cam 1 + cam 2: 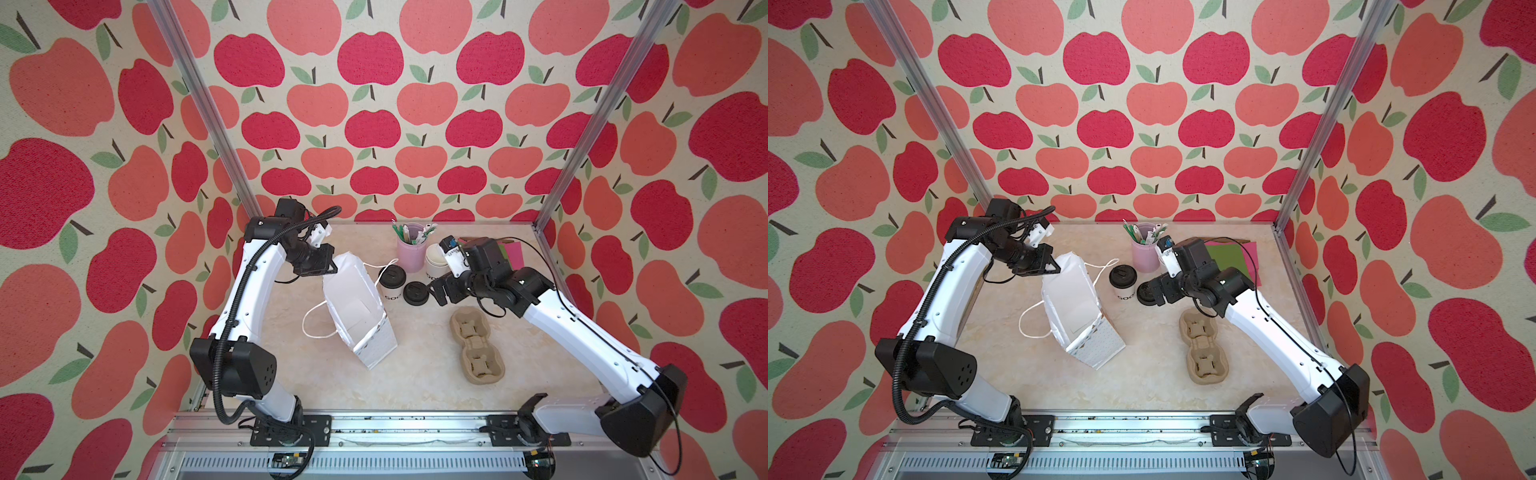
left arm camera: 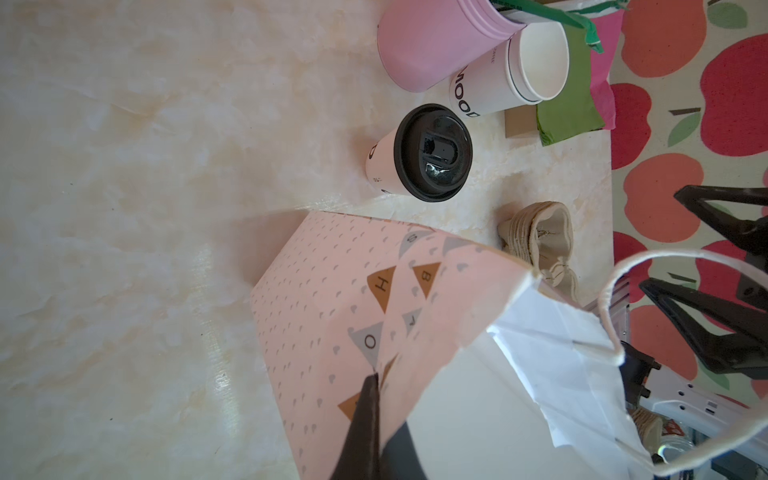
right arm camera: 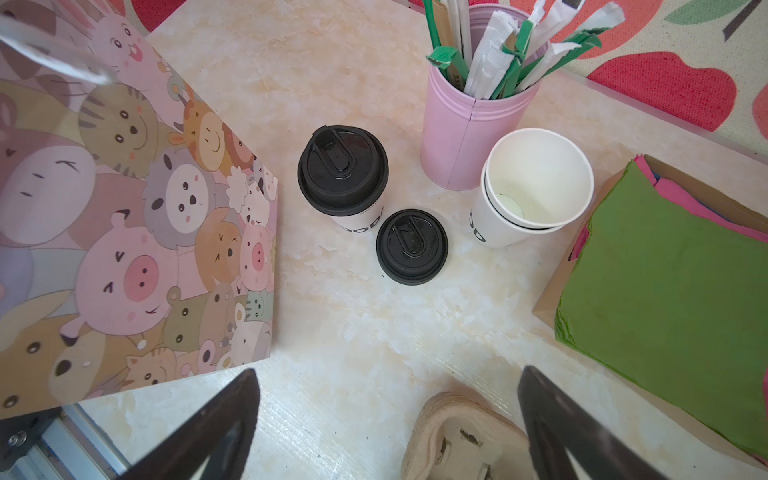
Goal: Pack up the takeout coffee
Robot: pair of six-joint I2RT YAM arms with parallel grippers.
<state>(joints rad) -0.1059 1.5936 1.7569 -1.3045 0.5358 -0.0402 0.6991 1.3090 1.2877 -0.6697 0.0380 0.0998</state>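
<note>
White paper cup with black lettering and a round black plastic sip lid [image 1: 392, 279] [image 1: 1123, 279]: upright on the table, lid seated, outside the bag.
Cup's place: between the paper bag and a loose lid, just beside each; same white paper cup [image 2: 419, 153] [image 3: 343, 174] plain in both wrist views.
Loose round black plastic lid [image 1: 416, 293] [image 3: 411, 246]: flat on the table, on the cup's side toward the right arm.
Tall paper gift bag, white inside, cartoon animals on one face, white cord handles [image 1: 353, 307] [image 1: 1075, 299] [image 3: 124, 228]: mouth open upward, leaning.
Left claw [image 1: 332, 268] [image 2: 374, 378]: pressed together on the bag's far rim, pinching the paper wall.
Right claw [image 1: 438, 291] [image 3: 386, 370]: spread wide, empty, just beside the loose lid, pointed toward cup and lid.
Pink cylindrical metal holder of wrapped stirrers [image 1: 410, 253] [image 3: 469, 145]: upright behind the cup, near the back wall.
Stack of open white paper cups [image 1: 434, 259] [image 3: 536, 187]: just beside the pink holder.
Tan moulded-pulp two-cup carrier [image 1: 476, 345] [image 1: 1202, 349]: flat on the table, both sockets vacant, nearer the front than the lids.
Green and pink paper napkins [image 3: 673, 270] [image 1: 1229, 253]: stacked at the table's back right.
Pale marbled table [image 1: 415, 390]: under everything.
</note>
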